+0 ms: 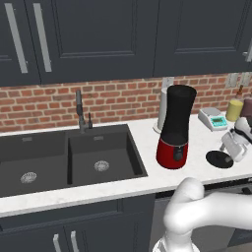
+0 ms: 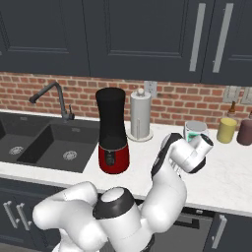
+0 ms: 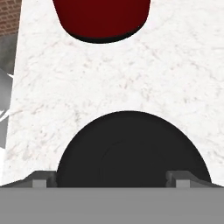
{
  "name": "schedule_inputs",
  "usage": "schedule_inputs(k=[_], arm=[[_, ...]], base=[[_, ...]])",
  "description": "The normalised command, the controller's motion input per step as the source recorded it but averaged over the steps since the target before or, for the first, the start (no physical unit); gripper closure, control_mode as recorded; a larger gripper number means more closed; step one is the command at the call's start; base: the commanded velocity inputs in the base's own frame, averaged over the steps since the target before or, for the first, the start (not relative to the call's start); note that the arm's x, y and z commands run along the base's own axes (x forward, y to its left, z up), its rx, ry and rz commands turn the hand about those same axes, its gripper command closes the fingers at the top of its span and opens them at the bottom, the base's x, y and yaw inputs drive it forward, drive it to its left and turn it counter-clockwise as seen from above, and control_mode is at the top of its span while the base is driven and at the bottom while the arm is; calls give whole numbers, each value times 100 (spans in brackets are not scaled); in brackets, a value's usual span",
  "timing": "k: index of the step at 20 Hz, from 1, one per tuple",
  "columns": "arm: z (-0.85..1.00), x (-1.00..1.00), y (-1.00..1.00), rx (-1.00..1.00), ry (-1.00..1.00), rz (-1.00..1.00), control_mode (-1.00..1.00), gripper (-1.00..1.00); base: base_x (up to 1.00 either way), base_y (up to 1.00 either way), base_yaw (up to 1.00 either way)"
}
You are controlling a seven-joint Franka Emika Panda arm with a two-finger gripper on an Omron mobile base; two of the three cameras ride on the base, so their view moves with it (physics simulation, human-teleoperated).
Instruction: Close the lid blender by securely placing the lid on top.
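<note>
The lid (image 3: pixel 133 151) lies flat on the worktop (image 3: pixel 109 83) near its front edge, beneath the pincer (image 1: pixel 235 147), whose 2 tips stand wide apart; the blender (image 1: pixel 174 125) (uncovered) stands toward the sink (image 1: pixel 69 157).

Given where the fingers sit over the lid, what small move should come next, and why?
Probably shift a little toward the wall first, then lower and close. The open gripper is off-centre over the lid, which lies flat on the counter, apart from the blender, whose jar top has nothing on it.
</note>
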Motion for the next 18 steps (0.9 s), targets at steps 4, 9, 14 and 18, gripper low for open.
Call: schedule_inputs(k=[4,9,14,18], arm=[[0,24,-19,0,0,1,-100,-100],[-3,16,-3,0,0,3,-100,-100],[-19,1,0,-3,0,4,-100,-100],[-24,-2,0,-5,0,5,-100,-100]], base=[[0,0,0],[0,0,0],[0,0,0],[0,0,0]])
